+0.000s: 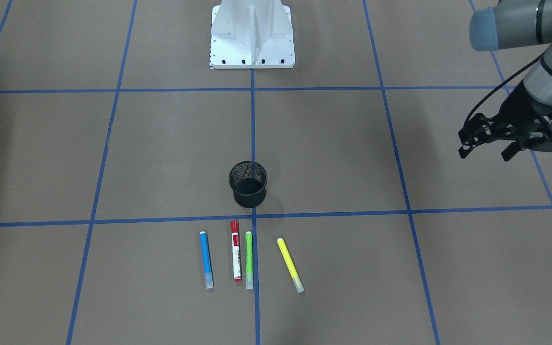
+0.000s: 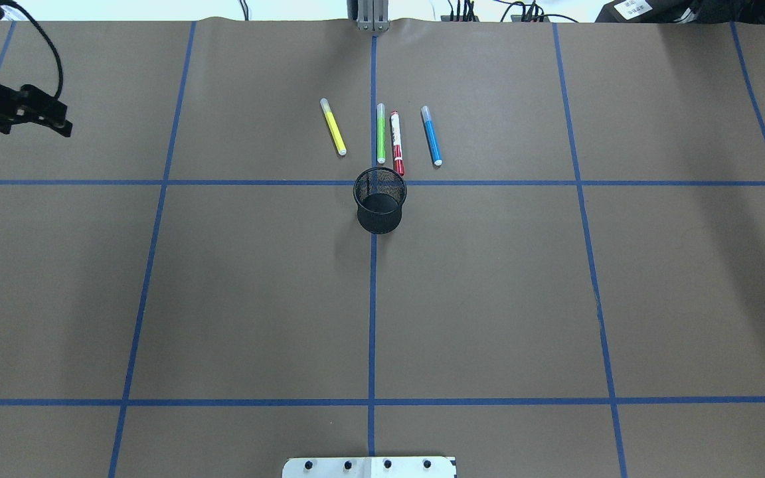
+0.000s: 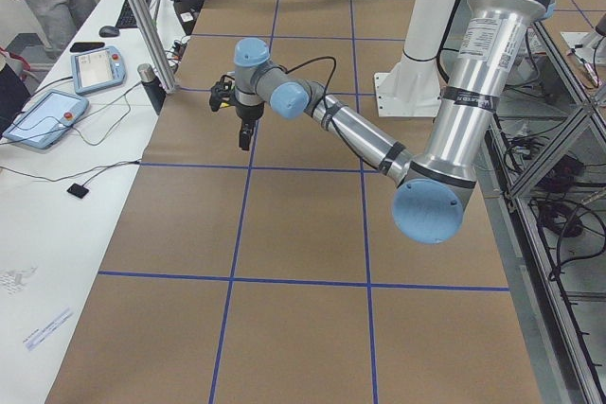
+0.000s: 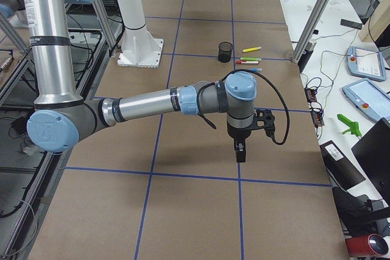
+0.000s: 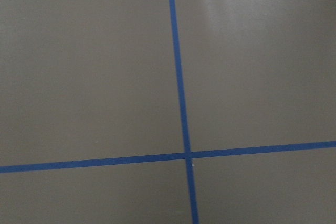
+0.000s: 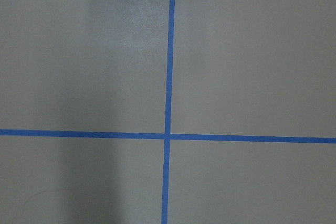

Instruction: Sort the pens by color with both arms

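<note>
Overhead order, left to right. Left gripper [image 1: 485,152] hangs at the far left edge, well apart from the pens. Its fingers are spread in the front view, with nothing held. It is on the move, with the middle left free.

The pens lie flat in a row on the table [image 2: 256,299], on the far side of the mesh cup [image 2: 380,199]:
- The yellow pen [image 2: 333,131] is tilted and sits alone.
- The lime green pen [image 2: 380,133] is next.
- The red-capped pen [image 2: 396,143] is just beside it, on the same side of the centre tape line [image 2: 372,318].
- The blue pen [image 2: 431,135] sits apart.

The row straddles the line, with one pen on one side and three on the other. The cup sits on the line, seemingly within reach of both arms.

Right gripper [image 4: 241,152] shows only in the right side view, over bare table and well apart from the pens. It is open.
</note>
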`<state>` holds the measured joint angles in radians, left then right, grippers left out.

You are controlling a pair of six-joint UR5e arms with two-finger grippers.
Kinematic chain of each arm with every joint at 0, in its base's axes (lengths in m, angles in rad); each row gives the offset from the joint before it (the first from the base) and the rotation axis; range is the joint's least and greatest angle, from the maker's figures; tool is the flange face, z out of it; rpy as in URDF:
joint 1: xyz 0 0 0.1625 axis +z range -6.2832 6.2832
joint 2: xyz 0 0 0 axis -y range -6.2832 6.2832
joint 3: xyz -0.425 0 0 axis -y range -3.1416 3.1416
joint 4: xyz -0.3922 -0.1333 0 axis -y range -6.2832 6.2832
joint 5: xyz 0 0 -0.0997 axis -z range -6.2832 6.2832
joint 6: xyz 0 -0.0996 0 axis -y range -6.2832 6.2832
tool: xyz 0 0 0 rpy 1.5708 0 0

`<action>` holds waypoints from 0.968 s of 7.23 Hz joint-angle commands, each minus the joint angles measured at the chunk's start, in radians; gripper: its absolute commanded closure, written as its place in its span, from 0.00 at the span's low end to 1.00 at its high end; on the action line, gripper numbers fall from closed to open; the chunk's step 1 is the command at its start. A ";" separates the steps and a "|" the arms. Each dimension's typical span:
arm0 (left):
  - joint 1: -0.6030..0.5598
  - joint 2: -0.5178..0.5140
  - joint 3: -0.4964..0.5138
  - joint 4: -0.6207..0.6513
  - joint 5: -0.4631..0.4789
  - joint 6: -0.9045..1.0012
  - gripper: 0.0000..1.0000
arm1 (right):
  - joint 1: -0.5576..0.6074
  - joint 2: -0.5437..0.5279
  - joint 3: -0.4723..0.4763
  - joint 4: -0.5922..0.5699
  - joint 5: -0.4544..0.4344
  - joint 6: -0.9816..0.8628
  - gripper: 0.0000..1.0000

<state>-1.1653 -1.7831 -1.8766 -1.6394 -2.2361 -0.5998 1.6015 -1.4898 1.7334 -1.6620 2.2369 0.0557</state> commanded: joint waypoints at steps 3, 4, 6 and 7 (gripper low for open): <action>-0.179 0.246 0.002 0.001 -0.111 0.298 0.00 | 0.003 -0.029 0.015 -0.036 0.058 0.047 0.00; -0.212 0.261 0.004 0.030 -0.114 0.339 0.00 | 0.003 -0.029 0.014 -0.036 0.058 0.047 0.00; -0.313 0.278 0.002 0.149 -0.114 0.525 0.00 | 0.003 -0.041 0.015 -0.033 0.056 0.046 0.00; -0.347 0.281 0.004 0.194 -0.114 0.596 0.00 | 0.003 -0.041 0.015 -0.033 0.056 0.046 0.00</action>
<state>-1.4595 -1.5094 -1.8738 -1.5082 -2.3493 -0.1025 1.6045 -1.5277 1.7482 -1.6961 2.2935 0.1014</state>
